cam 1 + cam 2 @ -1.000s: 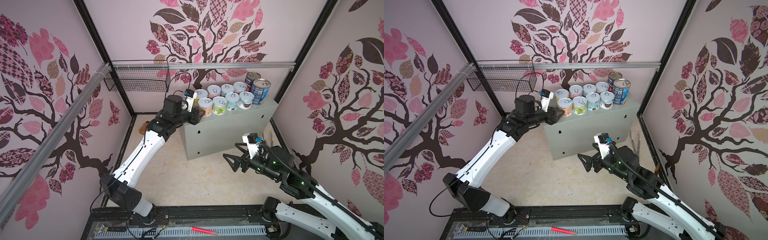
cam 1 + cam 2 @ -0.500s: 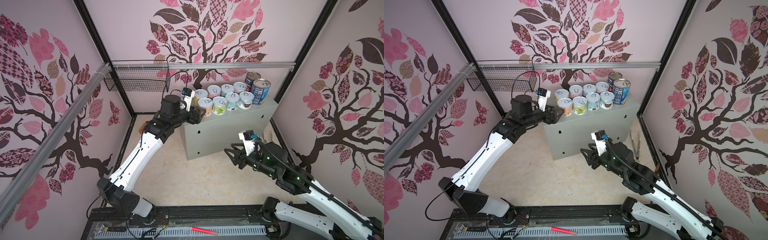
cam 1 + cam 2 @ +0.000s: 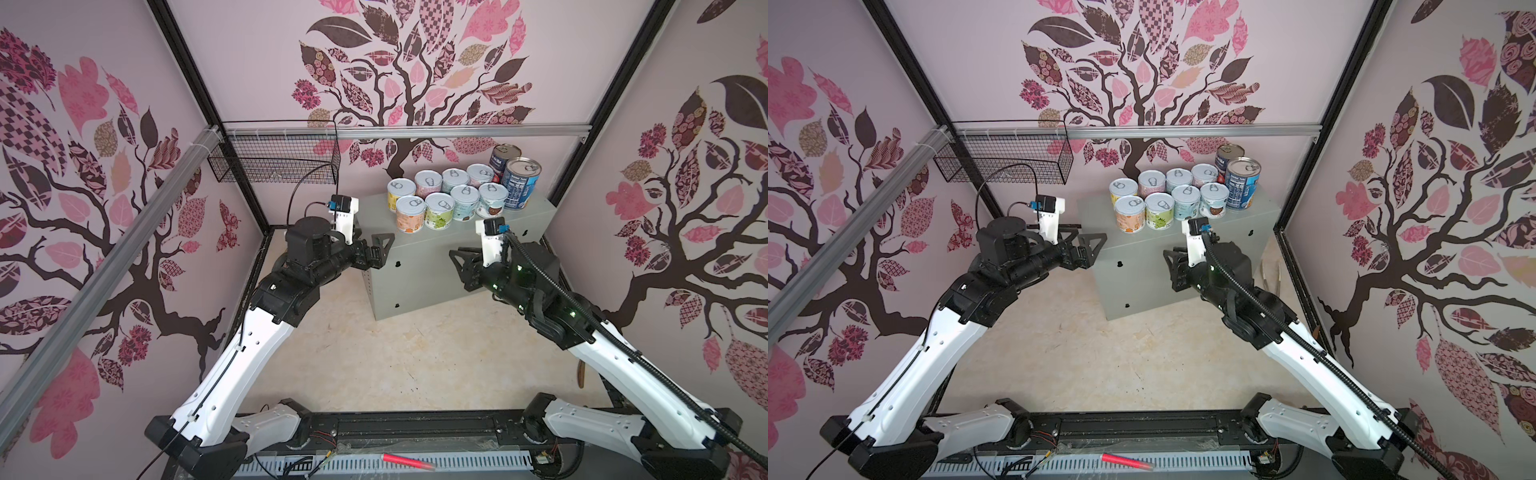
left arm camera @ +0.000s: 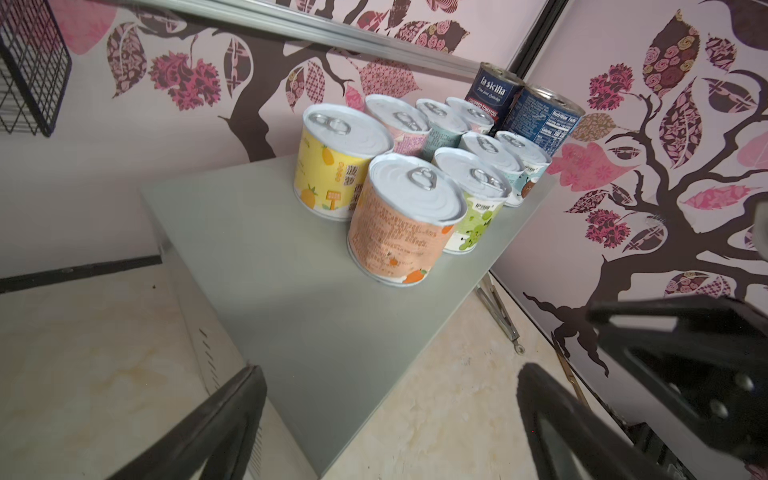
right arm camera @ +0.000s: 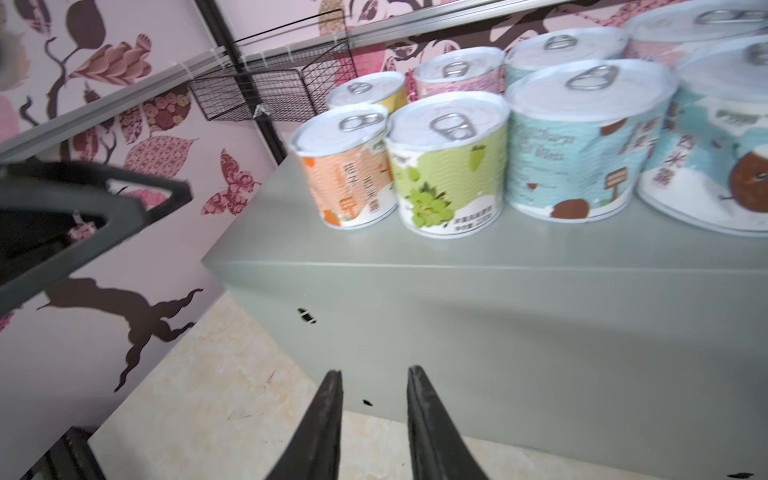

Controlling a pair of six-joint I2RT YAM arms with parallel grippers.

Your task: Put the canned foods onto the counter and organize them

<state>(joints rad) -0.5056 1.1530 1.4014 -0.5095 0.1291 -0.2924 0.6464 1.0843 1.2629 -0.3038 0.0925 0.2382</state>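
Several short white-lidded cans stand in two rows on the grey counter (image 3: 419,241) (image 3: 1142,237). The orange can (image 3: 410,214) (image 4: 405,220) (image 5: 349,166) is at the near left, with the green can (image 3: 439,211) beside it. Two taller cans, one of them the blue one (image 3: 520,183) (image 3: 1241,183), close the right end. My left gripper (image 3: 380,249) (image 4: 390,368) hangs open and empty at the counter's left corner, short of the orange can. My right gripper (image 3: 459,266) (image 5: 375,372) is closing on nothing in front of the counter's face.
A black wire basket (image 3: 274,162) hangs on the back wall at the left. Metal tongs (image 3: 1268,274) lie on the floor to the right of the counter. A red pen (image 3: 403,459) rests on the front rail. Pale floor lies between the arms.
My left gripper opened and drew back to the left. My right gripper began to close and moved up towards the counter's front.
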